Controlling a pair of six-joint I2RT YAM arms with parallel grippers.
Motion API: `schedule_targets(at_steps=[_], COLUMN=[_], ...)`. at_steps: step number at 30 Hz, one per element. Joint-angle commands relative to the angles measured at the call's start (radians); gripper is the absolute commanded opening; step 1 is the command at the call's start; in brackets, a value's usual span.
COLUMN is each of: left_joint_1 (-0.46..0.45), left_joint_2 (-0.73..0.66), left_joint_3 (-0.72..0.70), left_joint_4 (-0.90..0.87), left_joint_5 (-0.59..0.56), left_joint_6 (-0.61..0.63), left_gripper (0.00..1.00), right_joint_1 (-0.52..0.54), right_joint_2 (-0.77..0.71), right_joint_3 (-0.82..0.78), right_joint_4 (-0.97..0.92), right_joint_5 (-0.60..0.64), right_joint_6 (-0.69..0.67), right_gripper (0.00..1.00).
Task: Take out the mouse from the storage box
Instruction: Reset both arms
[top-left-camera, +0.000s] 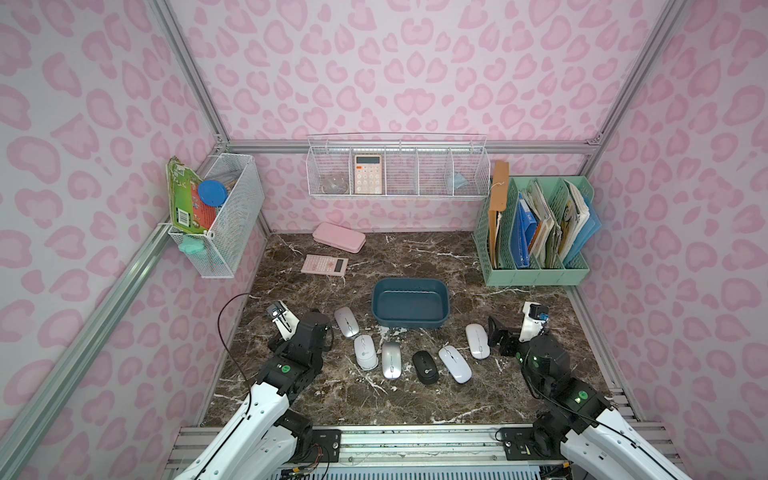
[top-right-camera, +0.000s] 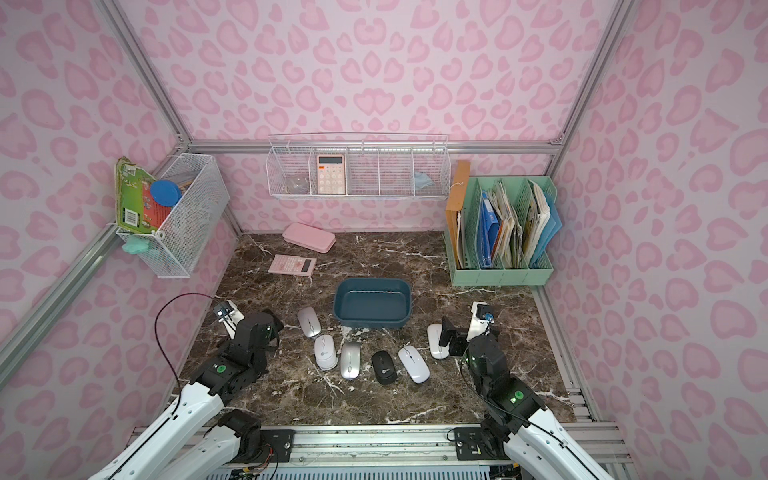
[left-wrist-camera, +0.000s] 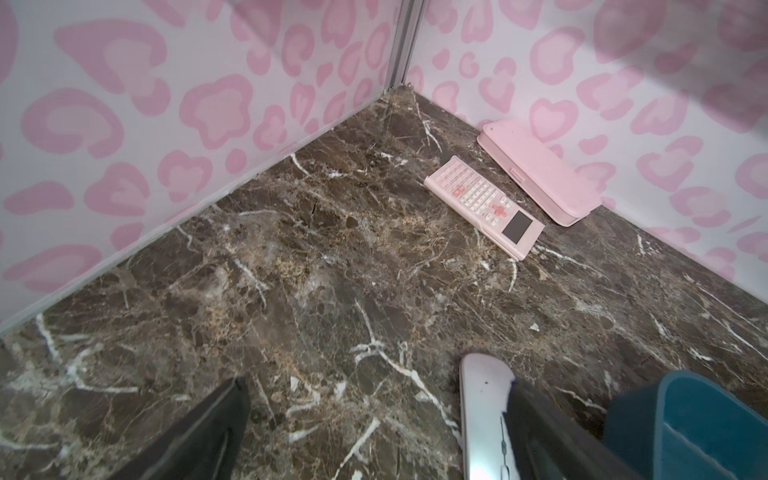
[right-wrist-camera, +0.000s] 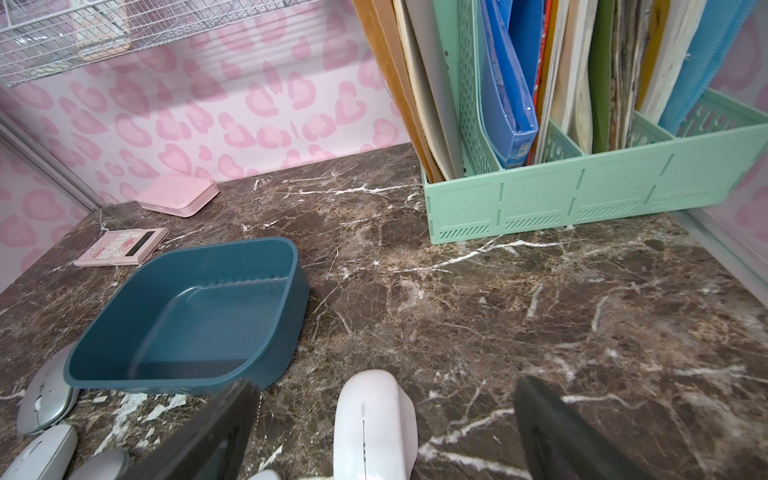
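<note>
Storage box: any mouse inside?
Nothing in view: the storage box shows a bare floor in both top views and the right wrist view. Only a thin strip behind its near wall is hidden.

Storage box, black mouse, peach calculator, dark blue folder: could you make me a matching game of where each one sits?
1. storage box
2. black mouse
3. peach calculator
4. dark blue folder

A. standing in the mint-green rack
B. in the wire wall basket
C. empty, on the table
D. between a silver mouse and a white mouse

Pairs: 1-C, 2-D, 3-B, 4-A
</note>
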Motion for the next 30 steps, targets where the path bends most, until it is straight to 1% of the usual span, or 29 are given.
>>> schedule_targets(at_steps=[1,3,6,10,11,13,18,20,22,24,27,30], left_joint_1=[0.012,0.034,0.104,0.159,0.174,0.206,0.287,0.336,0.372,0.404,0.442,0.481], left_joint_2=[0.027,0.036,0.034,0.068,0.09,0.148,0.322,0.389,0.444,0.482,0.526,0.617], left_joint_3=[-0.004,-0.031,-0.098,-0.234,-0.247,-0.249,-0.253,-0.245,-0.242,-0.232,-0.203,-0.213], left_joint_4=[0.162,0.215,0.357,0.669,0.715,0.753,0.903,0.951,1.005,1.044,1.05,1.165], left_joint_5=[-0.056,-0.071,0.015,0.127,0.153,0.2,0.362,0.451,0.503,0.569,0.622,0.664], left_joint_6=[0.158,0.197,0.287,0.493,0.518,0.536,0.573,0.567,0.558,0.563,0.576,0.568], left_gripper=[0.99,0.99,0.99,0.99,0.99,0.99,0.99,0.99,1.0,0.99,1.0,0.99], right_joint_1=[-0.003,-0.004,-0.005,-0.006,-0.006,-0.007,-0.012,-0.02,-0.033,-0.057,-0.107,-0.158], right_joint_2=[0.001,0.001,0.003,0.022,0.033,0.057,0.141,0.18,0.217,0.25,0.289,0.321], right_joint_3=[-0.006,-0.004,0.005,0.01,0.011,0.011,0.011,0.01,0.01,0.01,-0.001,-0.016], right_joint_4=[0.042,0.048,0.07,0.124,0.139,0.176,0.286,0.334,0.378,0.417,0.476,0.547], right_joint_5=[-0.004,0.003,0.014,0.048,0.059,0.071,0.125,0.146,0.165,0.172,0.171,0.167], right_joint_6=[-0.014,-0.023,-0.056,-0.1,-0.107,-0.131,-0.212,-0.256,-0.294,-0.321,-0.348,-0.356], right_gripper=[1.0,1.0,1.0,1.0,1.0,1.0,1.0,1.0,1.0,1.0,1.0,1.0])
